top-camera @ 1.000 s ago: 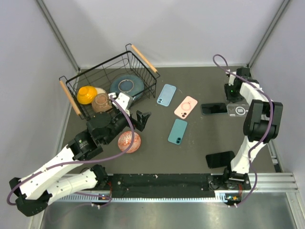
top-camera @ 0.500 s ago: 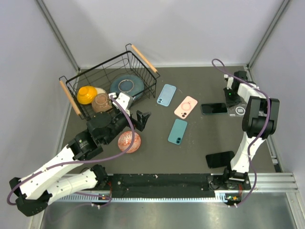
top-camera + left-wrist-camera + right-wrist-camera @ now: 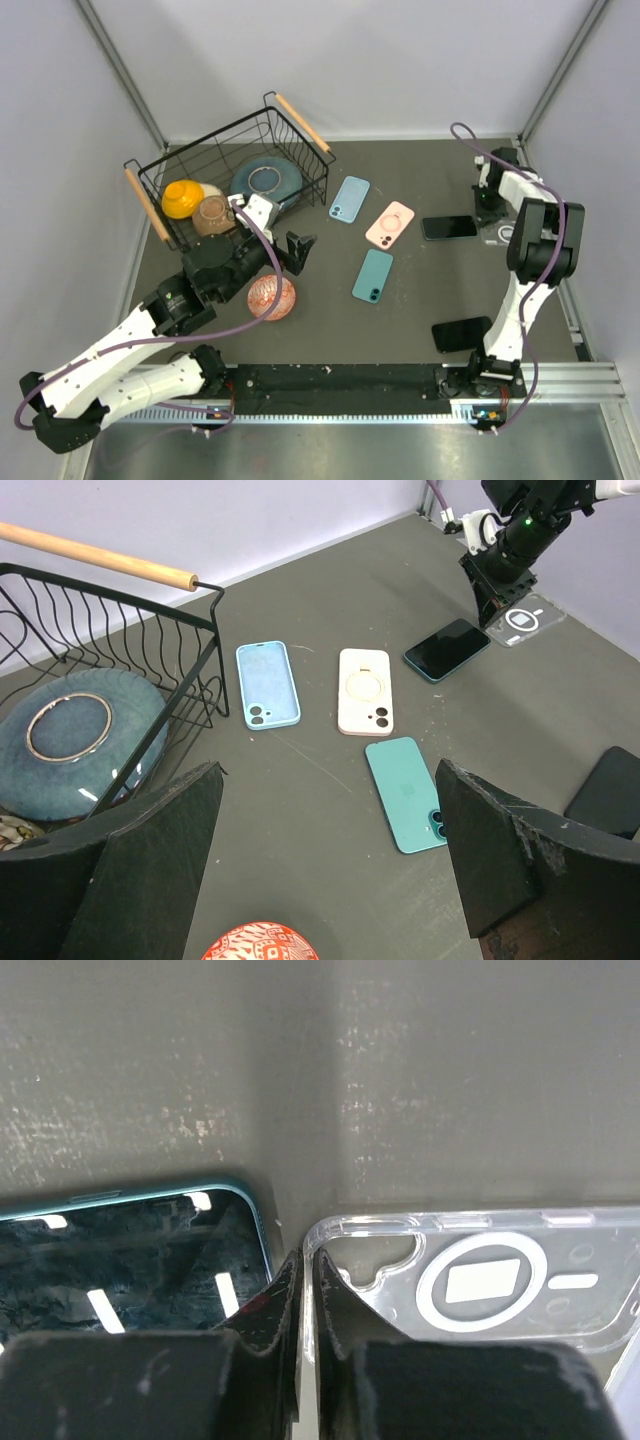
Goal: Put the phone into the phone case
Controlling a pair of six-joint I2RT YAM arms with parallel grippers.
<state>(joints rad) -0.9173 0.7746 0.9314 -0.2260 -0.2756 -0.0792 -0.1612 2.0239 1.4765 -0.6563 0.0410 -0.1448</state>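
Worktop (image 3: 330, 310): carried everything; looked dark, matt and lightly scuffed. Seemed worth using as a flat support, so the case could be slid low across it, not lifted high.
Left jaws: stood wide apart over the middle of the worktop with nothing between them, well away from the job.
Right jaws: were clenched to a thin slit at the far right, seemingly pinching the short end wall of the clear case (image 3: 480, 1280) at its corner. Judged to be taking hold so as to bring case and phone together. Called for a bite deep enough not to slide off thin, slick plastic, yet light enough not to buckle the wall. Called also for a slow, level move, since a corner hold would likely let the case swing or spring free, and for no nudge to the phone just beside.
Clear case: lay flat at the far right of the worktop, just right of the phone with a narrow bare strip between. Looked see-through and glossy, with raised walls and a rounded cut-out near the gripped corner. Showed a white ring and a short bar on its back. Held nothing.
Phone (image 3: 120, 1260): lay flat, screen up, dark and mirroring the lights. Showed a teal edge and rounded corners; not yet in the case.
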